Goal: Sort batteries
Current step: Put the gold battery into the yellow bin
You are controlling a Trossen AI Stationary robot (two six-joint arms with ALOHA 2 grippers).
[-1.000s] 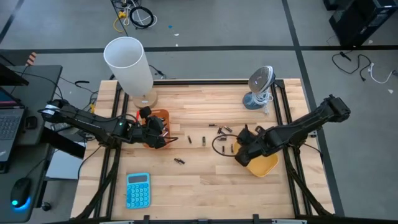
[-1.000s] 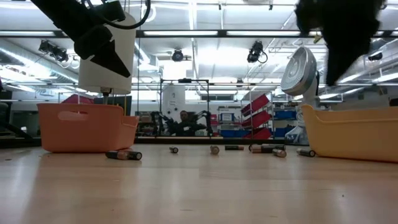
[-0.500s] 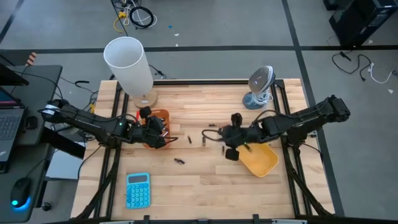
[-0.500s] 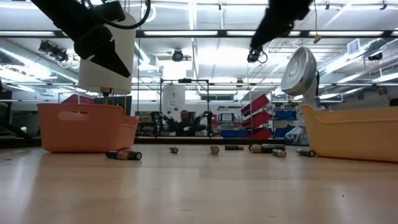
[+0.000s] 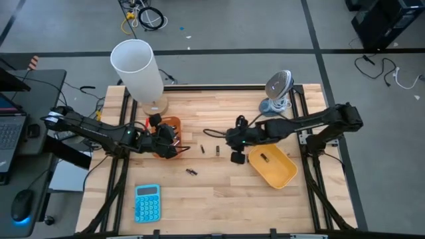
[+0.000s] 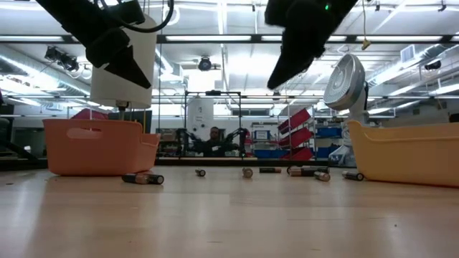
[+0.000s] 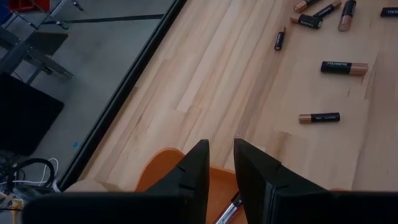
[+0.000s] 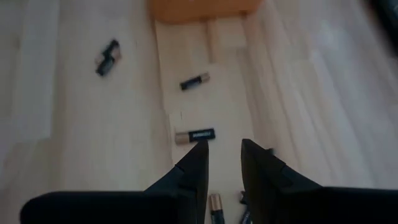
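On the wooden table top (image 5: pixel 219 186), sorting is judged only partly done. One small dark cylindrical battery (image 5: pixel 264 158) is seen lying inside the yellow rectangular plastic tray (image 5: pixel 284 174); contents of the orange rectangular plastic tray (image 5: pixel 174 123) are hidden by the left arm, so its count cannot be told.

Left to do: a scatter of loose batteries in mid-table. Two are seen side by side (image 5: pixel 208 150) between the trays, one pair nearer the front (image 5: pixel 191 172), a few more (image 5: pixel 238 139) under the right arm. In the low view a row of cells (image 6: pixel 247 172) is seen lying flat on the wood, with two (image 6: pixel 143 178) just beside the orange tray.

Left gripper (image 7: pixel 219 163) is parked above the orange tray rim, fingers slightly apart, nothing seen between them. Right gripper (image 8: pixel 221 152) is held above the loose cells, just beside the yellow tray's inner corner; fingers parted by a narrow gap, empty, a black-and-copper cell (image 8: pixel 194 135) just ahead of the tips.

Room to move: open wood between the trays (good). A tall white cylinder (image 5: pixel 138 72) stands behind the orange tray, a small grey desk fan (image 5: pixel 277 93) behind the yellow one, a blue calculator (image 5: pixel 147 202) near the front edge. Black frame rails run along both table sides.
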